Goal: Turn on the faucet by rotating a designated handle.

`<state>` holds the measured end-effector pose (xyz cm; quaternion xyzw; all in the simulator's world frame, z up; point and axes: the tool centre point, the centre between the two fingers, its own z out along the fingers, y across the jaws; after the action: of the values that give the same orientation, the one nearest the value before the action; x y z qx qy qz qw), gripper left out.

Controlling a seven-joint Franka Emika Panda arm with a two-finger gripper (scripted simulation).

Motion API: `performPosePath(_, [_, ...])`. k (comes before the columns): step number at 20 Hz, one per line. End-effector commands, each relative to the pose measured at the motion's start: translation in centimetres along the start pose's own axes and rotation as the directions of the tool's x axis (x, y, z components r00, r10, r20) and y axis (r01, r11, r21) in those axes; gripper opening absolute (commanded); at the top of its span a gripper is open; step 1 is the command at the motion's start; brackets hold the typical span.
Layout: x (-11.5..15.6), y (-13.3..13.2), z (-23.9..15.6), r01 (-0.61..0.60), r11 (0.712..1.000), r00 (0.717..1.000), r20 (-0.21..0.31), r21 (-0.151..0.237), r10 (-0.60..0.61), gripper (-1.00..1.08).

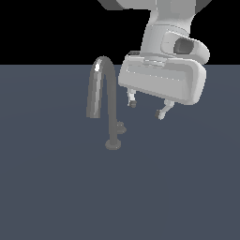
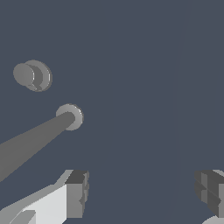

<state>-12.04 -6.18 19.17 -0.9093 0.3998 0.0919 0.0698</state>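
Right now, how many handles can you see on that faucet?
1. The handle is a small knob low beside the faucet stem, just above the base disc. The wrist view shows it apart from the stem. Another behind the stem may be hidden.

The arm (image 1: 154, 14) runs out of the exterior view at the top edge, so only its last links show. In that view the handle (image 1: 121, 127) is partly hidden behind the stem of the faucet (image 1: 105, 101) and is too small to make out its shape. In the wrist view the faucet's (image 2: 30, 142) stem is cut off at the picture's edge, and its spout is out of frame. The end effector (image 2: 142, 190) shows only as two fingertips (image 2: 78, 192), both clipped by the picture's edges; the body above them is out of view.
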Motion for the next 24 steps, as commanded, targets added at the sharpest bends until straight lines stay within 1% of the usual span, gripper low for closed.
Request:
performPosePath(1, [0.7,1.3,3.0,-0.117,0.993,0.993,0.035,0.01,0.117,0.91])
performPosePath(2, [2.5,-3.5,0.9,-0.112,0.991,0.993,-0.017,0.079,0.114,0.9])
performPosePath(3, [0.2,-6.2,3.6,-0.091,0.994,0.996,-0.001,0.063,0.091,0.9])
performPosePath(4, [0.8,-6.0,4.7,-0.173,0.982,0.985,0.027,0.072,0.171,0.82])
performPosePath(5, [-0.3,-9.7,5.6,-0.105,0.99,0.995,0.009,0.089,0.104,0.73])
performPosePath(6, [2.3,-10.7,5.9,-0.198,0.973,0.98,0.0,0.116,0.199,0.78])
performPosePath(7, [5.2,-7.0,4.6,-0.288,0.947,0.956,-0.007,0.143,0.292,0.78])
performPosePath(8, [3.5,-10.8,5.8,-0.215,0.964,0.976,-0.008,0.16,0.219,0.84])
performPosePath(9, [2.3,-10.0,5.4,-0.273,0.954,0.961,0.072,0.124,0.265,0.78])
performPosePath(10, [3.6,-9.3,7.1,-0.296,0.949,0.952,0.106,0.108,0.286,0.78])
performPosePath(11, [2.9,-11.2,7.9,-0.278,0.953,0.954,0.152,0.124,0.259,0.63])
performPosePath(12, [5.0,-9.9,7.7,-0.369,0.922,0.92,0.188,0.119,0.344,0.76])
performPosePath(13, [5.7,-9.3,7.9,-0.385,0.915,0.913,0.195,0.117,0.359,0.76])
performPosePath(14, [5.8,-10.2,8.6,-0.449,0.887,0.877,0.241,0.11,0.415,0.69])
performPosePath(15, [8.0,-8.8,9.4,-0.491,0.865,0.857,0.235,0.103,0.459,0.88])
performPosePath(16, [7.5,-9.7,10.3,-0.417,0.902,0.885,0.273,0.109,0.377,0.92])
performPosePath(17, [5.1,-12.9,12.0,-0.372,0.922,0.891,0.319,0.108,0.322,0.68])
performPosePath(18, [9.3,-10.3,11.7,-0.392,0.91,0.891,0.301,0.133,0.34,0.86])
performPosePath(19, [7.3,-10.8,12.5,-0.312,0.945,0.908,0.322,0.097,0.266,0.81])
performPosePath(20, [3.5,-14.1,14.7,-0.228,0.972,0.918,0.346,0.063,0.193,0.81])
performPosePath(21, [5.3,-14.9,15.0,-0.306,0.945,0.898,0.367,0.118,0.245,0.89])
performPosePath(22, [5.5,-14.6,14.9,-0.311,0.942,0.896,0.368,0.122,0.248,0.89])
performPosePath(23, [5.6,-11.6,17.0,-0.333,0.94,0.861,0.432,0.078,0.27,0.88])
performPosePath(24, [12.6,-4.9,18.9,-0.353,0.932,0.887,0.344,0.077,0.308,0.95])
